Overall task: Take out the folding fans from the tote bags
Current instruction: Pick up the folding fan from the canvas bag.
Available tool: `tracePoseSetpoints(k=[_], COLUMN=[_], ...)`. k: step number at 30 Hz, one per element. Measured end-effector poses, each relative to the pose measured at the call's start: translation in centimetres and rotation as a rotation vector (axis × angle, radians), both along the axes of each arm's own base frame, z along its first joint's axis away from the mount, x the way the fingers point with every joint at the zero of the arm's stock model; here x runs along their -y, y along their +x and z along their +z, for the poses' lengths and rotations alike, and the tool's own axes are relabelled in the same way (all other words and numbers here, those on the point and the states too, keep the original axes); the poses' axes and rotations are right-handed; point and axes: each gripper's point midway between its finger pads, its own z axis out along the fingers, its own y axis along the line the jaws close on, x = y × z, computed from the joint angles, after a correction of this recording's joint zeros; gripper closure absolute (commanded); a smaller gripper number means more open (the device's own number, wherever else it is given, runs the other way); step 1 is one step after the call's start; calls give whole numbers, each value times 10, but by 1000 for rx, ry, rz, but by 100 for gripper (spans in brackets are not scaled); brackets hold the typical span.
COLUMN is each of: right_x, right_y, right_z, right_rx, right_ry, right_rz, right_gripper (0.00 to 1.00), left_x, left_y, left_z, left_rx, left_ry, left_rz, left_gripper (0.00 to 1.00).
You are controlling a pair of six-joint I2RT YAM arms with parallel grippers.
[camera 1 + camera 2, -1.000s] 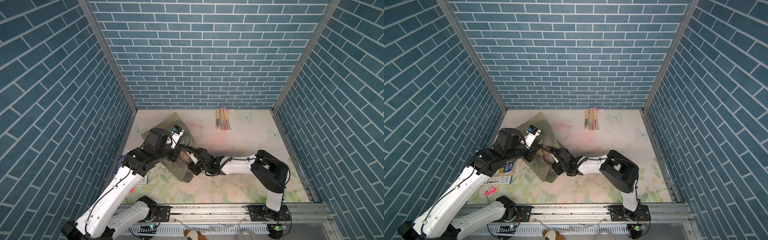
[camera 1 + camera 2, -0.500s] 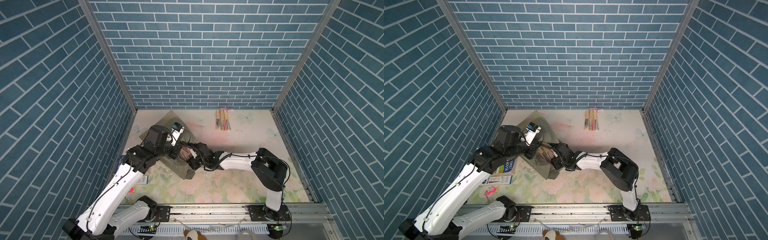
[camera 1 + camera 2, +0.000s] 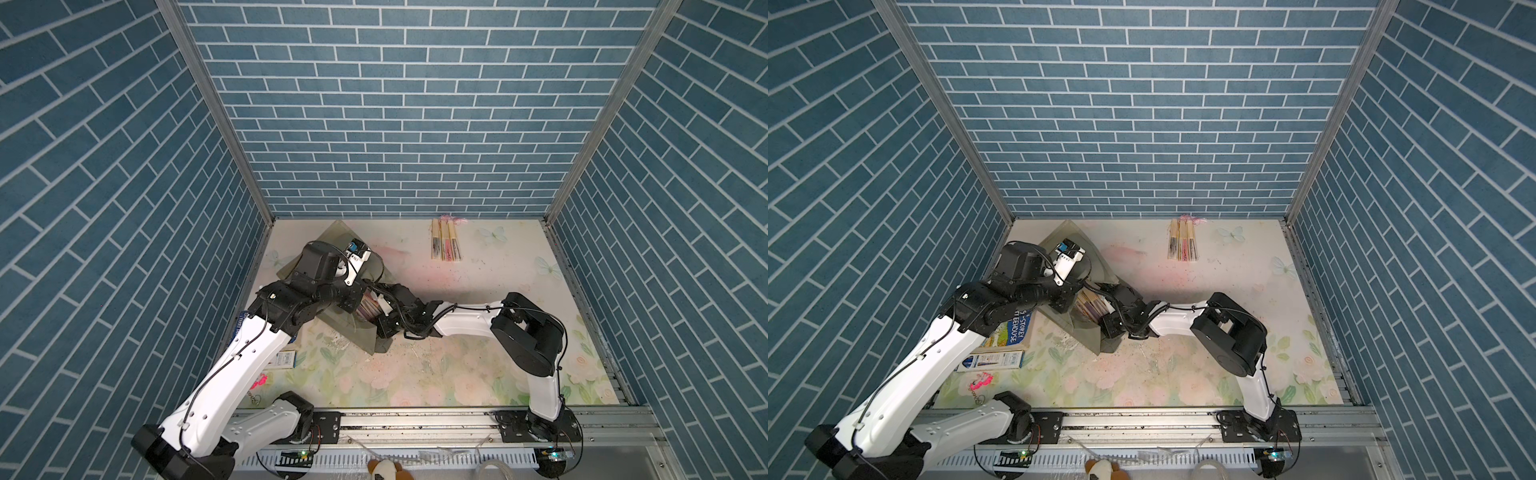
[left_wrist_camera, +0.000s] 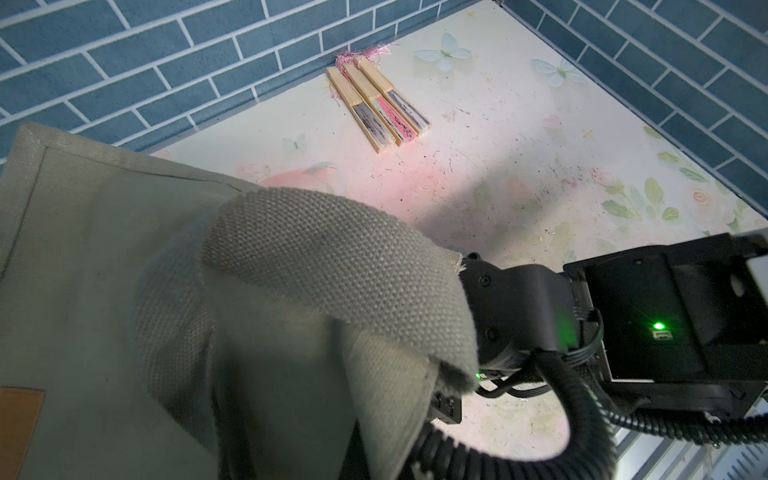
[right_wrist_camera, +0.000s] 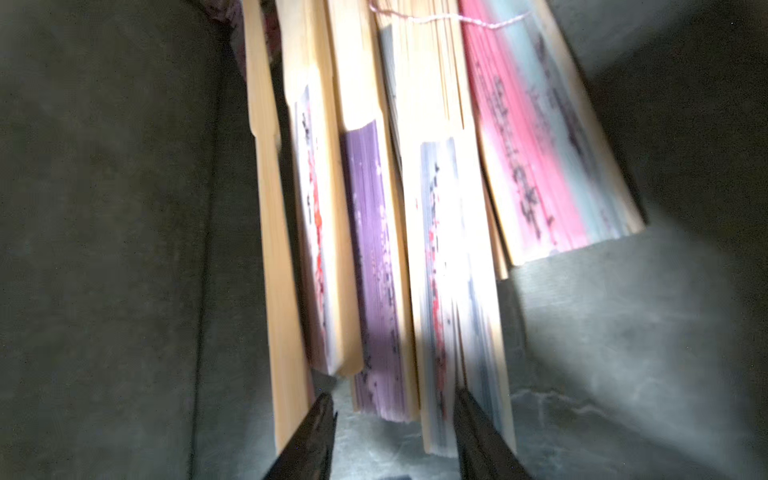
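Observation:
The grey-green tote bag (image 3: pixel 362 337) lies at the left of the table, its mouth facing right. My left gripper (image 3: pixel 1072 300) holds the bag's upper edge raised; in the left wrist view the bag's fabric (image 4: pixel 104 270) hides its jaws. My right gripper (image 5: pixel 395 405) is inside the mouth, open. Several closed folding fans (image 5: pixel 374 249) lie just ahead of it, and the purple fan's end (image 5: pixel 384 399) sits between its fingertips. In both top views these fans (image 3: pixel 368 308) (image 3: pixel 1090 308) show in the opening beside the right gripper (image 3: pixel 376 301). Three more fans (image 3: pixel 445 246) (image 3: pixel 1182 245) (image 4: pixel 376 106) lie by the back wall.
A blue book (image 3: pixel 1013 328), a small flat box (image 3: pixel 992 360) and a pink keychain (image 3: pixel 982 380) lie left of the bag, under my left arm. The right arm's black elbow (image 3: pixel 528 332) sits low over the table's right half. Brick walls close in three sides.
My right gripper has opened a little wider inside the bag's mouth. The left arm has shifted slightly and still holds the bag's edge up.

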Motion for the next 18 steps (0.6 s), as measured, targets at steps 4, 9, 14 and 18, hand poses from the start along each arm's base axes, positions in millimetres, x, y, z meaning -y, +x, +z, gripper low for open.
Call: tracePoseSetpoints(k=[4,9,14,18], right_x=[0,-3,5,14], right_y=[-9,-21,-21,-8], right_z=[5,12,17,24], right_rx=[-21,-21,11,65], right_ry=[25,39,9,-25], right_rz=[37,95,67,3], right_gripper=[53,53,52,51], left_x=[2,0,-1,0], left_y=[1,-1,-8,-9], left_z=[6,12,16,18], left_rx=[-13,-6,9,17], left_ry=[11,28,32,29], left_rz=[-8,-25,-52,-67], left_gripper=[100,100,100,100])
